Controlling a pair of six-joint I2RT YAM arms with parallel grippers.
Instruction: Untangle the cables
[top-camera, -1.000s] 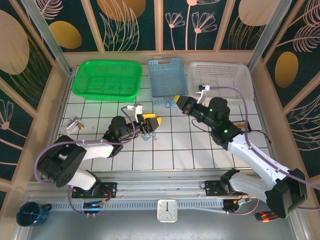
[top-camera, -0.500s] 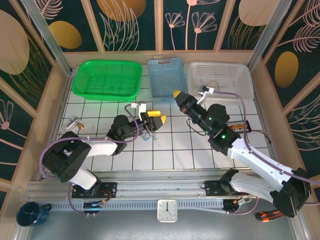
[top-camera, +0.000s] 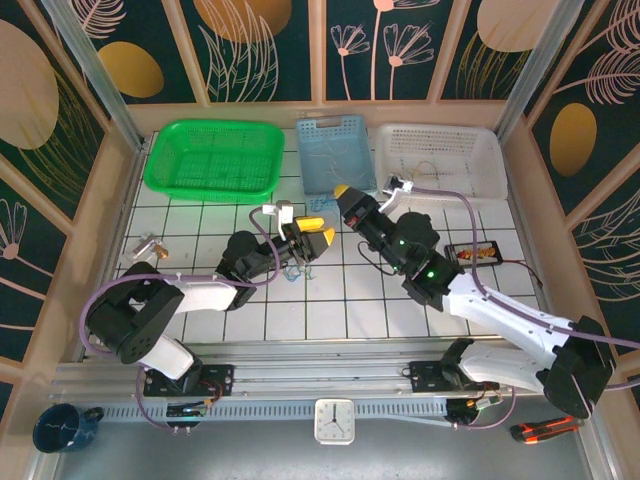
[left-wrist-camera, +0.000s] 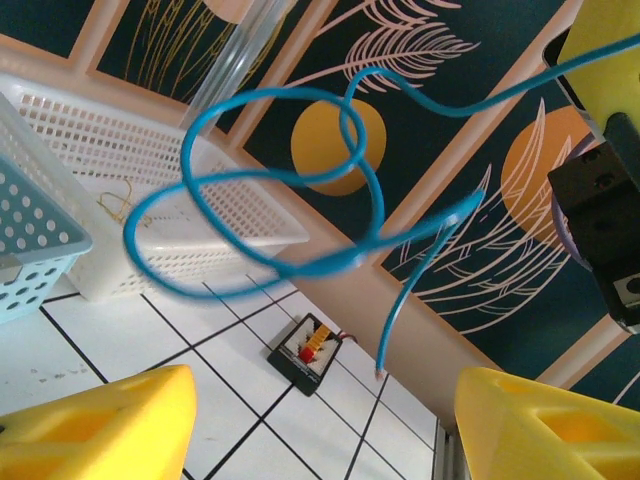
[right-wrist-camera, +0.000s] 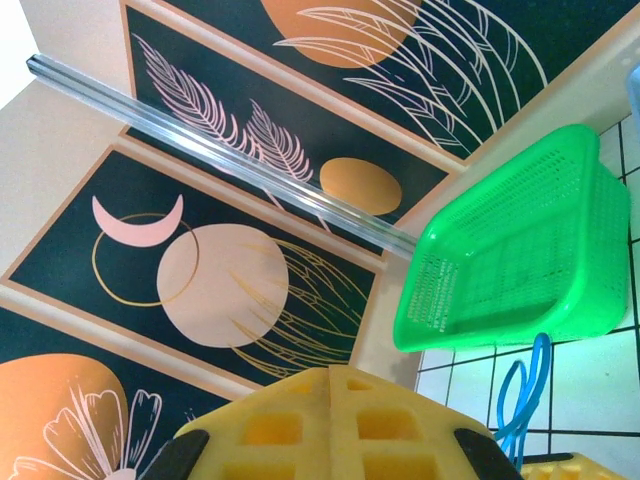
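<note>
From above, my left tool has its yellow fingers apart and nothing between them. The blue cable is bunched just below and beside it, over the desk. My right tool is near, pointing toward the blue basket, its fingers pressed together. The two tools are close, so a careless swing could knock one against the other.

From my left wrist, the blue cable hangs in the air ahead of my open fingers, off the desk. It makes two loops that cross each other, and one free end dangles down. One strand climbs to the upper right, to my right tool's yellow finger. I judge that tool is clamped on the cable, though the pinch itself is hidden. The main risk is that pulling the right tool away draws the crossing loops tight into a knot. If my left tool closes here, it could catch two strands at once and lock the crossing. A thin tan cable lies apart in the white basket.

From my right wrist, my closed tool shows no gap. The blue cable drops just beside and below it, in front of the green basket. Such a thin hold could slip under a sharp tug.
</note>
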